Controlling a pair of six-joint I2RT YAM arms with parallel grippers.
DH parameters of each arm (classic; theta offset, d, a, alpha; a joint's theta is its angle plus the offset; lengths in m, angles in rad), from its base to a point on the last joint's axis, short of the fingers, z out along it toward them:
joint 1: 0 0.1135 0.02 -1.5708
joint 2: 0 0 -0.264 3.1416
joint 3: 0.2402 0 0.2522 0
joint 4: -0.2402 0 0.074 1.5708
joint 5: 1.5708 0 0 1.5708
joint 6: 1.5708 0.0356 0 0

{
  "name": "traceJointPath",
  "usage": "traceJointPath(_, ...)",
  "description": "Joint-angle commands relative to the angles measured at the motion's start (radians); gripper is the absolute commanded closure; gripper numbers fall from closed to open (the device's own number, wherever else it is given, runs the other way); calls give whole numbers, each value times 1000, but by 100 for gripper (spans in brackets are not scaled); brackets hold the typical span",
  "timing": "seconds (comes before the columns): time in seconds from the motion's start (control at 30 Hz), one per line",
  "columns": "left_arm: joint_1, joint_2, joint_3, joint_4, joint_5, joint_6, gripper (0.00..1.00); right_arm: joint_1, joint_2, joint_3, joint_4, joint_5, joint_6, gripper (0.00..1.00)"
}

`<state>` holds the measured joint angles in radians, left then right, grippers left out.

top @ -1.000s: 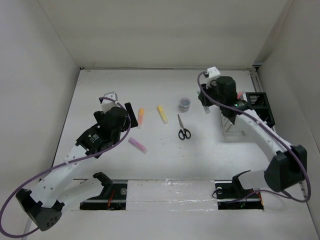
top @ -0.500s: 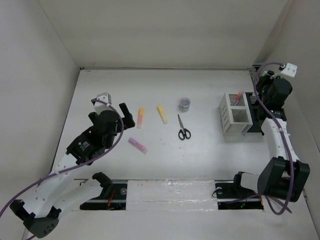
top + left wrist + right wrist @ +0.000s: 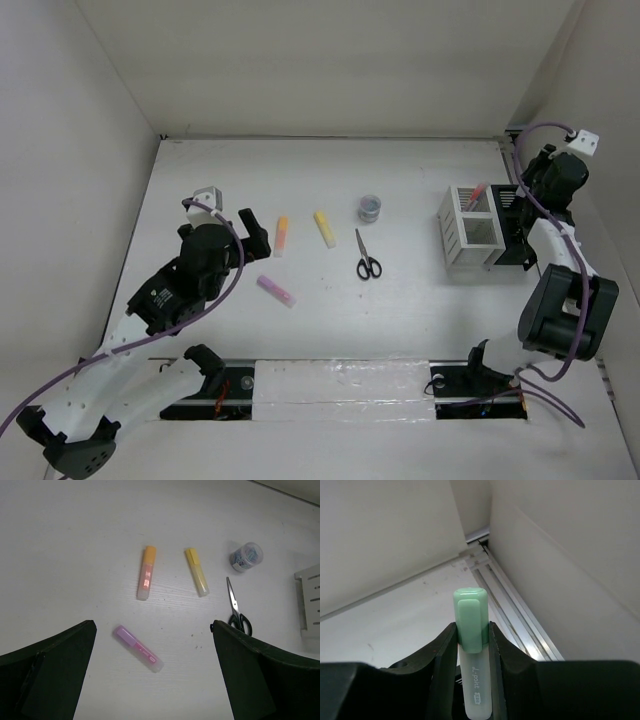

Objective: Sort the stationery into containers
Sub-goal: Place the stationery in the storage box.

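Progress: we judge the sort to be at an early stage. The white box (image 3: 470, 228) shows one orange-red pen (image 3: 477, 193) leaning in its far compartment. The contents of the black box (image 3: 515, 215), touching its right side, cannot be made out.

The right pincer (image 3: 471, 645) is clenched on the green highlighter (image 3: 470, 625), cap upward, raised near the right wall by the far side of the black box. It has not yet been deposited.

The left pincer (image 3: 152, 645) is released, jaws wide, and hovers over the left half of the bench (image 3: 75, 540) with nothing between them.

Five items lie loose on the bench:
- orange highlighter (image 3: 146, 573)
- yellow highlighter (image 3: 197, 572)
- purple highlighter (image 3: 138, 648), nearest the left pincer
- scissors (image 3: 236, 607)
- small clear jar

Materials: the highlighters are chunky, with frosted translucent barrels and opaque caps; the green cap carries a flat clip. The scissors have bright metal blades and black loop handles. The jar is small and round. The boxes are square and open-walled. The bench is matt white.
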<state>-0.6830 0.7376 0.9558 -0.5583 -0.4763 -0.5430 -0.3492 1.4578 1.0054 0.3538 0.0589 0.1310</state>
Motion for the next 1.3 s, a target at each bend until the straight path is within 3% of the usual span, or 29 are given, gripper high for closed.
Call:
traceJointPath(0.0, 3, -12, -9, 34, 8, 15, 0, -17, 32, 55, 83, -22, -4, 100)
traceJointPath(0.5, 3, -30, -9, 52, 45, 34, 0, -27, 93, 9, 116, -87, -4, 100)
traceJointPath(0.87, 3, -30, -9, 52, 45, 34, 0, -27, 4, -111, 146, -77, 27, 97)
traceJointPath(1.0, 3, -40, -9, 52, 45, 34, 0, -27, -20, -140, 146, -77, 27, 88)
traceJointPath(1.03, 3, -40, -9, 52, 45, 34, 0, -27, -20, -140, 146, -77, 27, 73)
traceJointPath(1.1, 3, -40, -9, 52, 45, 34, 0, -27, -31, -151, 146, -77, 36, 56)
traceJointPath(1.13, 3, -40, -9, 52, 45, 34, 0, -27, -31, -160, 155, -77, 36, 41)
traceJointPath(1.27, 3, -40, -9, 52, 45, 34, 0, -27, -62, -169, 185, -96, 45, 21)
